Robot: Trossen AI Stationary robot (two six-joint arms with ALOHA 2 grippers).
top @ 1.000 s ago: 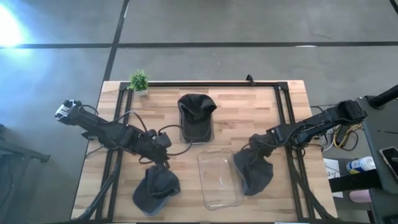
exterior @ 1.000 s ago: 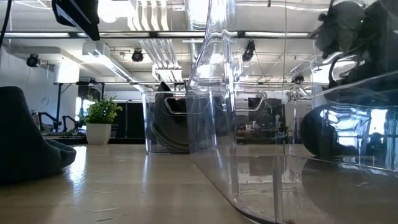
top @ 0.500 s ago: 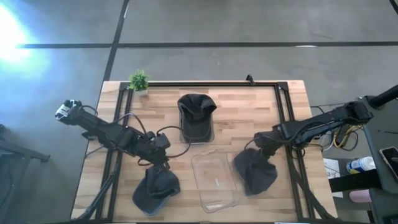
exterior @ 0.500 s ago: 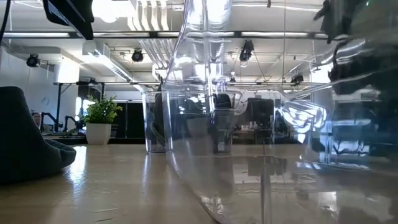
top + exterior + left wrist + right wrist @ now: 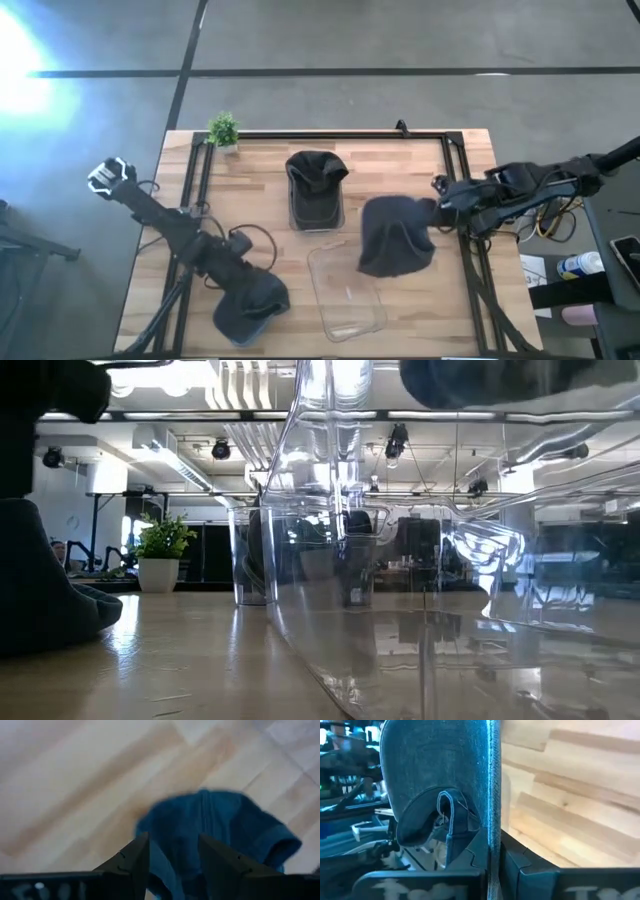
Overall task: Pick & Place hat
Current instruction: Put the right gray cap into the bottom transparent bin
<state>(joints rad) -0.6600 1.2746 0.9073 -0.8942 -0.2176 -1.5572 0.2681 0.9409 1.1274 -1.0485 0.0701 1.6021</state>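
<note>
A dark hat [image 5: 395, 235] hangs in the air over the table's middle right, with my right gripper [image 5: 440, 205] shut on it; its fabric [image 5: 435, 780] takes up the left and middle of the right wrist view. Another dark hat [image 5: 250, 308] lies on the table at the near left. My left gripper [image 5: 240, 272] stands open just above that hat [image 5: 220, 827], one finger on either side of its near part. A third hat [image 5: 316, 178] sits in a clear box at the far middle. My right gripper pinches an edge of the hat [image 5: 494, 815] between its two fingers, coming slanted down from the table's right side. One layer or several, I cannot tell. The hat hangs slack to the left of the fingers, lifted clear of the table [image 5: 470, 380].
An empty clear container [image 5: 345, 290] lies at the near middle, between the two loose hats; it fills the low view's foreground [image 5: 400, 560]. A small potted plant [image 5: 223, 129] stands at the far left corner. A black frame [image 5: 330, 135] runs along the table's edges.
My right gripper has shut on the hat at the near right and risen toward the far edge; the hat has come off the table and now hangs clear, further left. The clear container has slid slightly left. My left gripper has moved toward the near edge, over the near-left hat.
</note>
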